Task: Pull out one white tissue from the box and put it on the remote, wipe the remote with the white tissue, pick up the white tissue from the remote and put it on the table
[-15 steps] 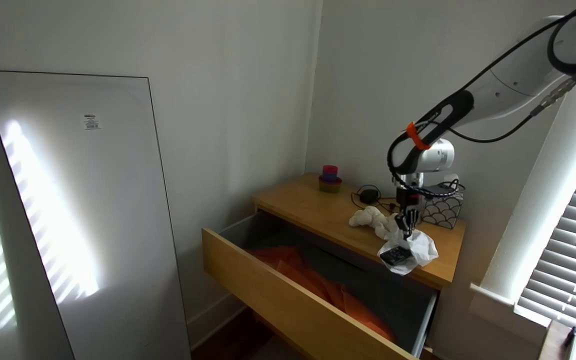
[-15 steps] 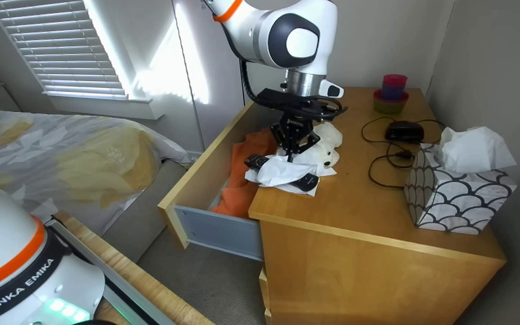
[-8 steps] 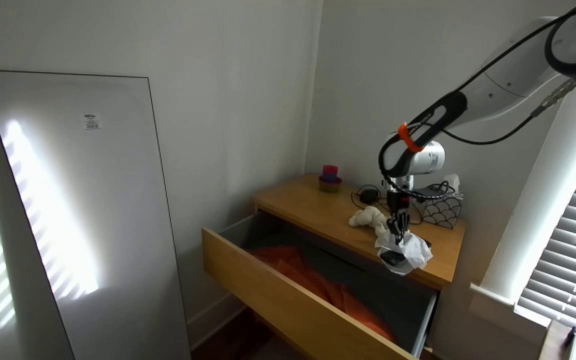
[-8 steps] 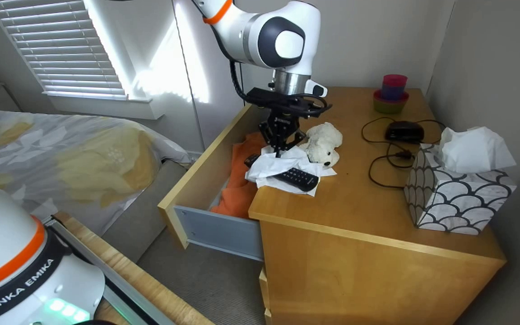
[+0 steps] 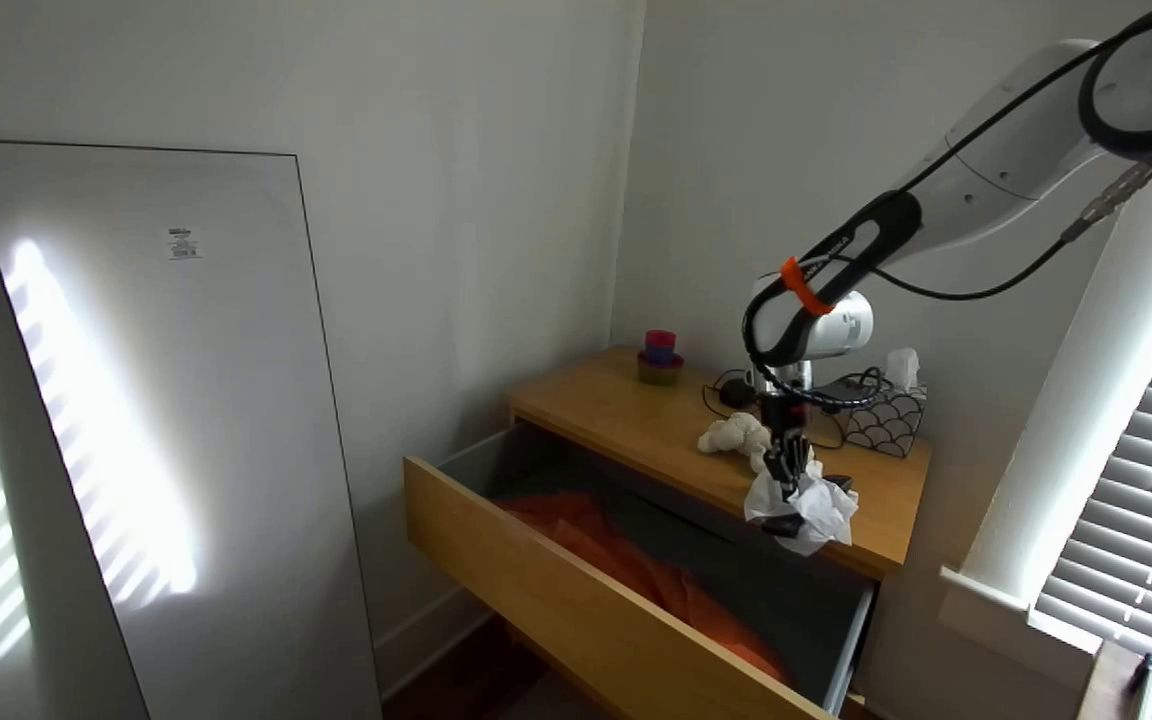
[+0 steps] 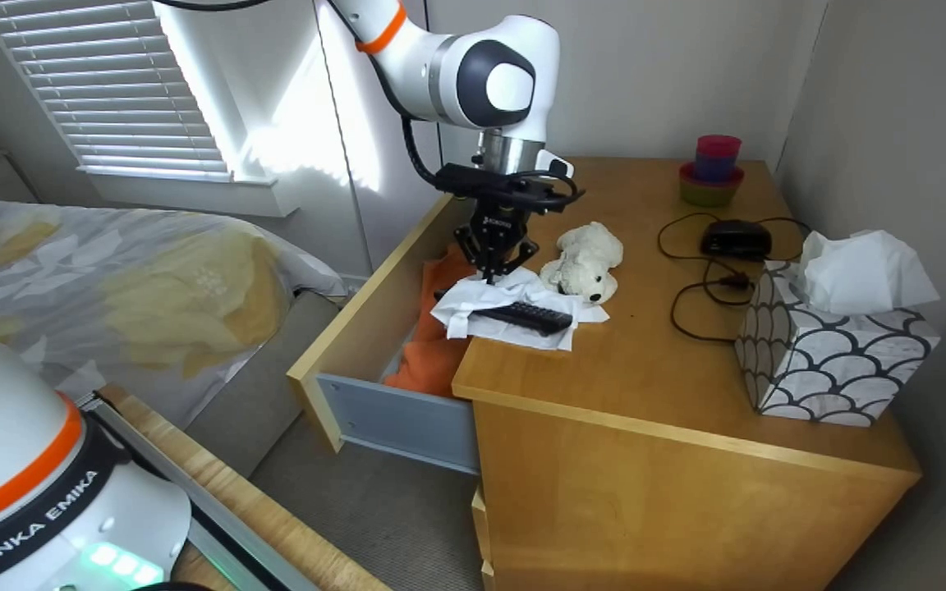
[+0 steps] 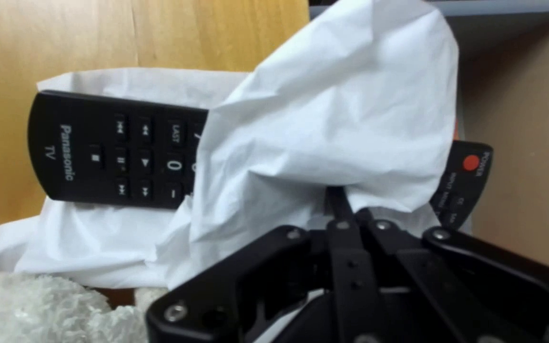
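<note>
A black Panasonic remote (image 7: 112, 152) lies at the dresser's front edge, its power-button end reaching past the edge over the open drawer. It also shows in an exterior view (image 6: 532, 317). A white tissue (image 7: 331, 109) is draped across the remote's middle and upper part. My gripper (image 7: 346, 202) is shut on this tissue, just above the remote; its fingertips are partly hidden in the folds. The gripper also shows in both exterior views (image 5: 788, 490) (image 6: 488, 277). More white tissue (image 7: 107, 233) lies under the remote. The patterned tissue box (image 6: 847, 361) has a tissue sticking out.
A white plush dog (image 6: 588, 263) lies close beside the tissue. The open drawer (image 5: 596, 600) holds orange cloth (image 6: 433, 353). A black device (image 6: 736, 239) with cables and stacked colored cups (image 6: 711, 168) stand farther back on the dresser (image 6: 654, 386).
My gripper has moved along the remote toward its power-button end, dragging the tissue with it. More of the remote's Panasonic end is bare. The remote has shifted and tilted slightly.
</note>
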Action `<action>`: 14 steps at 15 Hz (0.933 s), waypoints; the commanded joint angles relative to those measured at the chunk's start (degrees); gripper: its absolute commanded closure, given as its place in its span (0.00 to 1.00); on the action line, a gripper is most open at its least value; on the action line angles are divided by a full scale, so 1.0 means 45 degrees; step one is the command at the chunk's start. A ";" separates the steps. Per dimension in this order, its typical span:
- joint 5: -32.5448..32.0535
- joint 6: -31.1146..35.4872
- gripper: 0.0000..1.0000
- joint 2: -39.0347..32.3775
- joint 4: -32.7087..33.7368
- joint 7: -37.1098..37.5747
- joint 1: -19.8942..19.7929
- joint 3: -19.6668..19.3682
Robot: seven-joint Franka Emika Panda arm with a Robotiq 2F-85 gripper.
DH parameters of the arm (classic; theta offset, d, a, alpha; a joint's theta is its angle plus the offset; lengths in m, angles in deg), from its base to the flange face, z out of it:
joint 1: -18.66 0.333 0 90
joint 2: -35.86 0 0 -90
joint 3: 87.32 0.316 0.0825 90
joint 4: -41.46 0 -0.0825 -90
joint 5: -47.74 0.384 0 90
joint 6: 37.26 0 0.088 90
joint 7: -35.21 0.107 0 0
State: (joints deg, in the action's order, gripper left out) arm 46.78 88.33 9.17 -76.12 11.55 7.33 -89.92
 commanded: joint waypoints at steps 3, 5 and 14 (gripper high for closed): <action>-0.0277 -0.0263 1.00 -0.0091 -0.0005 0.0048 0.0161 0.0044; -0.0230 -0.0284 1.00 -0.0046 -0.0034 0.0017 0.0104 0.0020; 0.0059 -0.0182 1.00 0.0259 -0.0378 -0.0164 -0.0551 -0.0319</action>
State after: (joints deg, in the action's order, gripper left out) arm 46.32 88.28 9.05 -76.20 11.59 6.54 -90.82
